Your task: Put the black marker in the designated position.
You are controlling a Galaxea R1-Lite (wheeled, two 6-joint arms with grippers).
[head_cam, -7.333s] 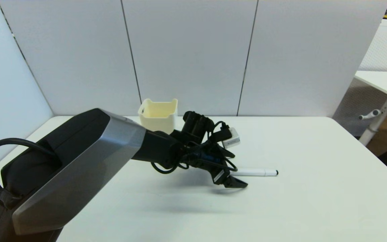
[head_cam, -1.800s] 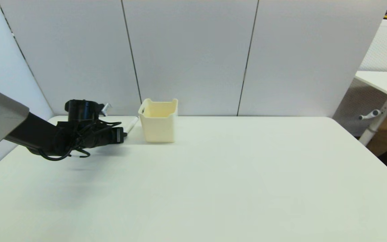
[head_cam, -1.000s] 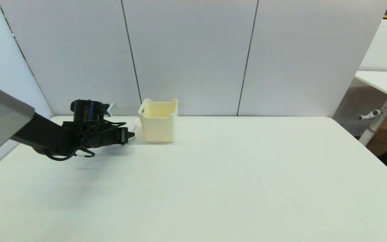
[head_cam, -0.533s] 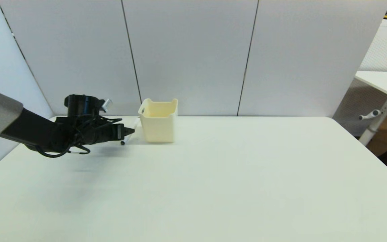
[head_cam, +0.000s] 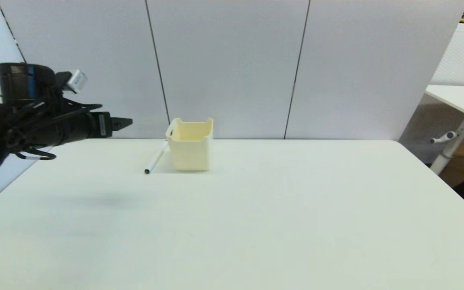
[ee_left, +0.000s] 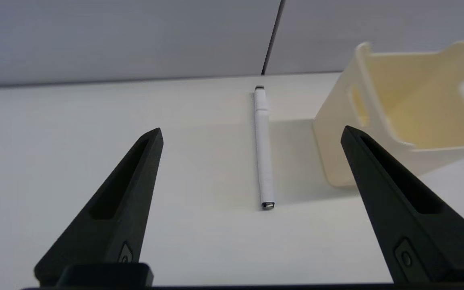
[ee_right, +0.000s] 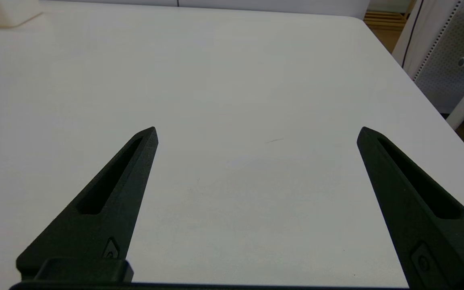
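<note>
The left claw hangs raised above the tabletop's far left corner, level, its two prongs spread wide and empty. The right claw gapes wide over the tabletop's right side.

Grey panel wall behind white table; second desk right.

Bin stands on the table near its back edge, left of centre. Marker lies on the table just left of the bin, one end toward the back edge.
</note>
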